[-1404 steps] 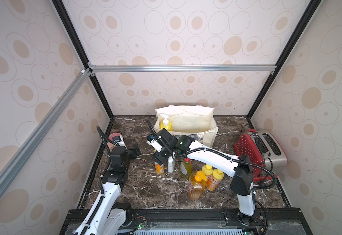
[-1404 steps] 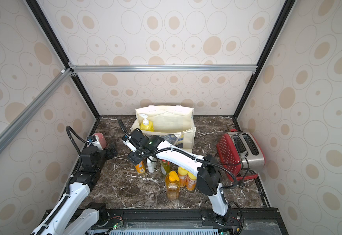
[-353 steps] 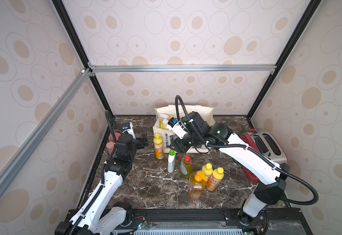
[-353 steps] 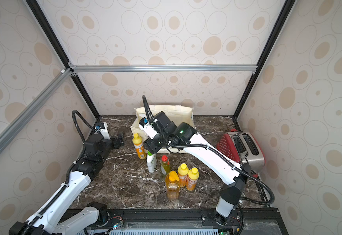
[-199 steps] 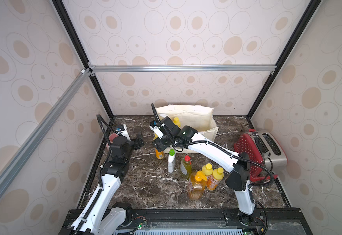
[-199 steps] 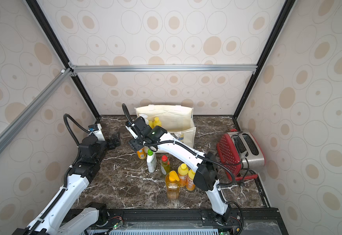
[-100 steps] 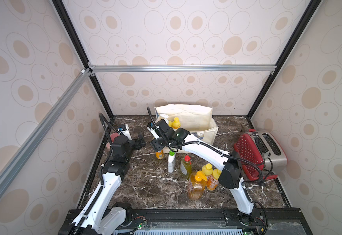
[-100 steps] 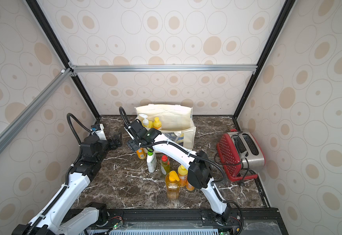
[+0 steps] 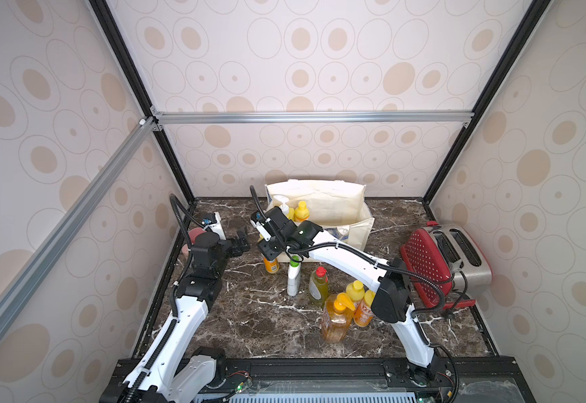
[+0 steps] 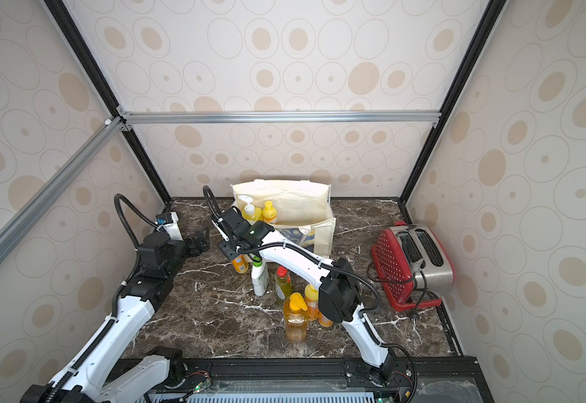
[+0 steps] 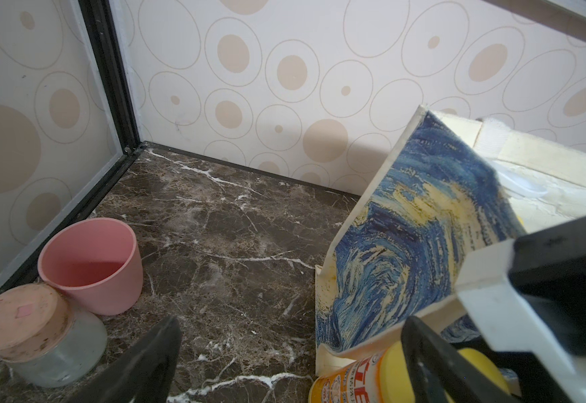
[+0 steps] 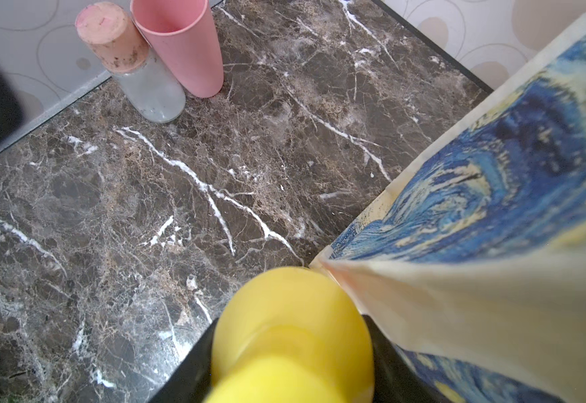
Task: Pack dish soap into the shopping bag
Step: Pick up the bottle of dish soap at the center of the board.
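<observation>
Since the earlier frame, the right gripper (image 9: pixel 269 248) had been swung off the shopping bag (image 9: pixel 333 202) and lowered over the small orange bottle (image 9: pixel 271 267). That bottle stood left of centre on the table (image 9: pixel 249 314), just beside the bag's corner. The jaws were set either side of the yellow cap (image 12: pixel 291 342), presumably for a lift over the rim; whether it was already pinched could not be told. The left gripper (image 11: pixel 284 366) was held spread and empty nearby. A pump bottle (image 9: pixel 283 209) and a yellow-capped bottle (image 9: pixel 301 211) were already stood in the bag. Only "TE" could be read on the orange label (image 11: pixel 354 387).
</observation>
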Robot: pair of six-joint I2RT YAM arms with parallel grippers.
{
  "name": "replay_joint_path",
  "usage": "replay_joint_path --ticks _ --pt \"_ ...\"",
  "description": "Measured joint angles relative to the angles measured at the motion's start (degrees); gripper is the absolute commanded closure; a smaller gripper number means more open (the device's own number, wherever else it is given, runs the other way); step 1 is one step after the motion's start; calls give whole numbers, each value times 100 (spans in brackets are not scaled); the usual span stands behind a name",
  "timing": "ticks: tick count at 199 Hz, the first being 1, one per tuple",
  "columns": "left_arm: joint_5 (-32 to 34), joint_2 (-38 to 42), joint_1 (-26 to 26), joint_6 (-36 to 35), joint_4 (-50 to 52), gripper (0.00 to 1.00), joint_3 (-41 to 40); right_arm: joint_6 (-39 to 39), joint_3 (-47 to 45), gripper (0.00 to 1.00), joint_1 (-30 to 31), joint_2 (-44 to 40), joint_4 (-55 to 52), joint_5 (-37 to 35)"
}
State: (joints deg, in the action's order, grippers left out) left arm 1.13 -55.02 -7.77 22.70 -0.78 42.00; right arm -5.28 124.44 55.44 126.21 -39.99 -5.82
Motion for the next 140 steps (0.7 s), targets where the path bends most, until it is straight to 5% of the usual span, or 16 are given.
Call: replay_joint_path --ticks 89,140 --pt "-85 0 0 0 -4 2 0 70 -179 62 341 -1307 -927 804" --pt "-275 0 0 2 -7 2 0 269 1038 62 286 -2184 -1600 839"
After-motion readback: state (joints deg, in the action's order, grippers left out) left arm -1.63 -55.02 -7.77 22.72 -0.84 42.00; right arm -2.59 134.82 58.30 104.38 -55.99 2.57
